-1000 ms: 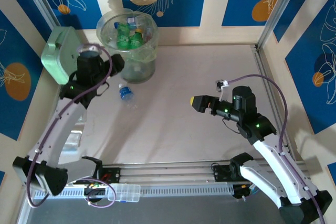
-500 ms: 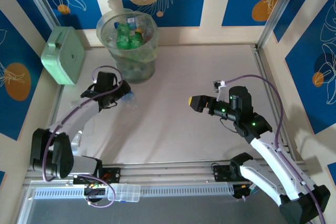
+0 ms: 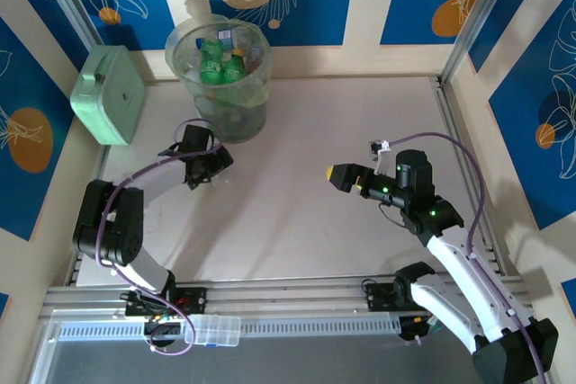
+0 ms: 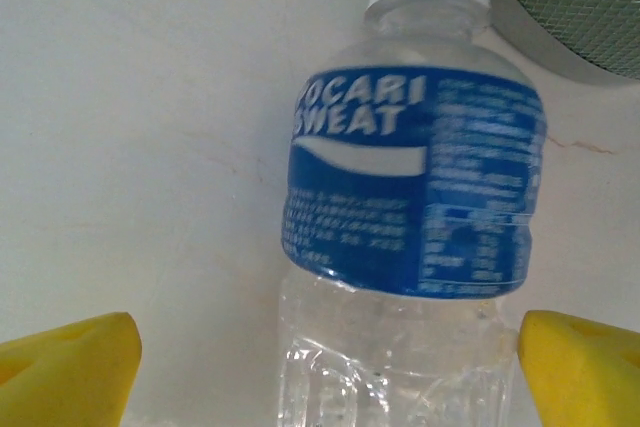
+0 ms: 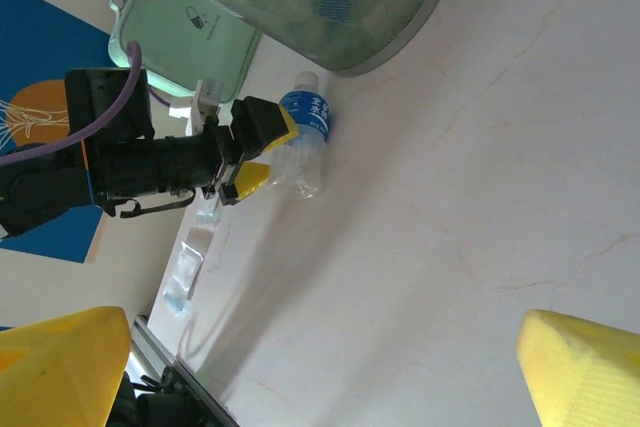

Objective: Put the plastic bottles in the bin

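Observation:
A clear plastic bottle (image 4: pixel 415 187) with a blue label and white cap lies on the table, cap toward the bin. My left gripper (image 4: pixel 325 377) is low over it and open, one yellow fingertip (image 4: pixel 65 367) well to its left and the other close to its right side. In the right wrist view the same bottle (image 5: pixel 303 137) lies just ahead of the left gripper (image 5: pixel 255 147). The bin (image 3: pixel 220 69), a translucent round bucket, holds several green and clear bottles (image 3: pixel 214 62). My right gripper (image 3: pixel 342 175) hovers open at mid-table, nothing between its fingers (image 5: pixel 60 367).
A mint-green square box (image 3: pixel 108 96) leans at the left wall beside the bin. Small clear packets (image 5: pixel 185 267) lie on the table near the left arm. A clear plastic case (image 3: pixel 211 330) sits on the front rail. A metal rail (image 3: pixel 454 123) bounds the table's right side.
My left arm swung down from beside the bin and folded low onto the table, with its jaws spread round the bottle. The right arm has barely moved.

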You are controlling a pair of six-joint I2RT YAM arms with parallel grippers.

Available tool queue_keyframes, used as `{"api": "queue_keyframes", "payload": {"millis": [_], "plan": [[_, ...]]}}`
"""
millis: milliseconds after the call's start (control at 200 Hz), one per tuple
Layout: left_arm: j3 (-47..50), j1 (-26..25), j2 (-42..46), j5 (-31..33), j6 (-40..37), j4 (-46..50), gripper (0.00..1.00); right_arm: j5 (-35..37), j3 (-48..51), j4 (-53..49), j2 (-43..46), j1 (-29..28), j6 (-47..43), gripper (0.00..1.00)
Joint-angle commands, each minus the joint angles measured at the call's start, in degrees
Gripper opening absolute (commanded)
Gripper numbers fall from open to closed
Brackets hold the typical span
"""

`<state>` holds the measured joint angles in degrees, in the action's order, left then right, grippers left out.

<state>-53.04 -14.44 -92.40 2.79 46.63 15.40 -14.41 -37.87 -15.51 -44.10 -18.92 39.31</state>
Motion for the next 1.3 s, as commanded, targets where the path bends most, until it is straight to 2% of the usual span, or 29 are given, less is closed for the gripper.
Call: {"api": "queue_keyframes", "payload": {"millis": [0,90,350,430,615,680,800,1080,1195,1295], "plan": [[-0.74,-0.25,-2.76,1.08,0.03,1.06,0.95,-2.19,1.86,2.44,0.5,0.46,1.16,0.99],[-1.31,-0.33,-4.02,1.24,0.13,0.77,0.91,-2.28,2.32,2.65,0.75,0.45,1.47,0.99],[-1.16,-0.42,-4.9,0.9,-0.36,-0.09,0.69,-1.85,2.55,1.47,2.69,0.51,1.74,0.99],[-0.76,-0.99,-4.02,0.38,-0.27,-0.18,0.65,-1.59,2.63,1.19,3.19,0.52,1.9,0.99],[0.6,-3.52,-0.11,1.6,-0.31,1.44,0.65,-1.07,2.85,0.4,4.37,0.52,2.26,0.99],[1.17,-4.76,1.32,2.17,0.07,2.58,0.7,-0.81,2.96,0.17,4.82,0.49,2.34,0.99],[2.68,-8.68,3.2,2.22,0.39,4.39,0.75,-0.79,3.14,-0.38,5.31,0.6,2.36,0.99],[5.83,-19.8,4.86,1.91,1.33,7.72,0.76,-0.71,3.72,-0.22,6.74,0.81,3.76,0.99],[5.07,-22.8,4.54,2.72,-0.7,10.19,0.76,-0.57,3.79,-0.57,6.9,0.9,3.56,0.99],[3.16,-24.67,4.0,4.23,-3.96,12.48,0.83,-0.46,4.02,-0.82,7.29,1.16,3.32,0.99]]}}
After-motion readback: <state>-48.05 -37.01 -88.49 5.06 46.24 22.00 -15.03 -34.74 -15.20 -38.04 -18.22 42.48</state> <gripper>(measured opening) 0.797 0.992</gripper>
